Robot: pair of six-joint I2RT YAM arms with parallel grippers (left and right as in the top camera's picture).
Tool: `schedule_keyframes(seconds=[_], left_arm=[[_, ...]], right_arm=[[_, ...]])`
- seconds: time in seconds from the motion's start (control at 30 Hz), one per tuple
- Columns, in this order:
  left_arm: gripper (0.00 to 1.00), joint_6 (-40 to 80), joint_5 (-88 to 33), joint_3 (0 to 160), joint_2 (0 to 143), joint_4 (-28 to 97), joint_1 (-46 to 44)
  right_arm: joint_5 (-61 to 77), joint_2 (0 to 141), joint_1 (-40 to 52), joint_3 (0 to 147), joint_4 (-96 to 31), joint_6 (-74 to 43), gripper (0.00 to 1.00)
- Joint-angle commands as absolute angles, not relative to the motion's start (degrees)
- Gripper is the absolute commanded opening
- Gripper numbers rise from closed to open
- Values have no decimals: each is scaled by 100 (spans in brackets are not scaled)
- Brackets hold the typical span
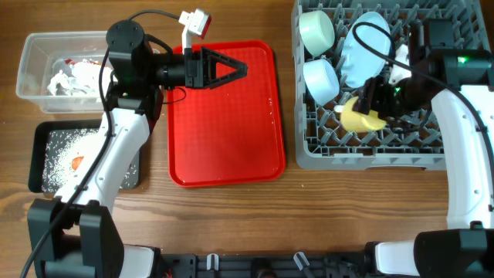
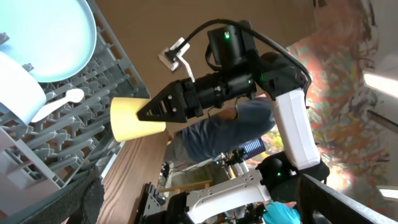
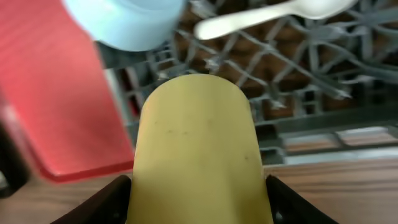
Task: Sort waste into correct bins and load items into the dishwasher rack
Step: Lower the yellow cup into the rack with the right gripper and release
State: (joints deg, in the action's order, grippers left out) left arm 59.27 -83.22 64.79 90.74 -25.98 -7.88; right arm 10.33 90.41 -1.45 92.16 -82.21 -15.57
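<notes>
Yellow cup (image 1: 361,118) in right claw (image 1: 373,94), bowls (image 1: 321,79) beside

Large grey plastic grid rack (image 1: 370,147): pale green bowl (image 1: 317,32), light blue bowl (image 1: 321,80), round light blue plate (image 1: 363,50). My right gripper (image 1: 369,108) holds a small yellow cup (image 1: 360,117) over it. Red serving tray (image 1: 224,123) under my left gripper (image 1: 231,68).

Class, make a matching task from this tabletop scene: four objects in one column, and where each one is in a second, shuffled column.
Objects:
1. yellow cup
2. carrot
3. crumpled paper
4. white spoon

Places:
A. in the clear tub
B. between the right gripper's fingers
C. in the black tray
D. lying in the grey rack

Pairs: 1-B, 2-C, 3-A, 4-D
</notes>
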Motion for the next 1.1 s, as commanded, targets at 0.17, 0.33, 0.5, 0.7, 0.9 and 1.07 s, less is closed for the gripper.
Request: schedule_keyframes(seconds=[0.17, 0.33, 0.5, 0.7, 0.9, 1.07], left_arm=[[100, 5876, -8394, 6525, 9000, -2617, -788], [100, 5876, -8394, 6528, 9000, -2617, -788], [100, 5876, -8394, 6528, 9000, -2617, -788], [100, 5876, -8394, 6528, 9000, -2617, -788], [100, 5876, -8394, 6525, 9000, -2617, -788], [100, 5876, -8394, 6528, 9000, -2617, -788]], right_arm=[[294, 9054, -148, 9209, -8342, -1824, 57], [574, 9054, -60, 8326, -7760, -1820, 56], [751, 9054, -60, 7725, -6969, -1806, 53], [902, 9054, -60, 7540, -6816, -1850, 52], [899, 9391, -60, 7540, -7008, -1970, 53], [902, 9736, -60, 7542, -6973, -1968, 56]])
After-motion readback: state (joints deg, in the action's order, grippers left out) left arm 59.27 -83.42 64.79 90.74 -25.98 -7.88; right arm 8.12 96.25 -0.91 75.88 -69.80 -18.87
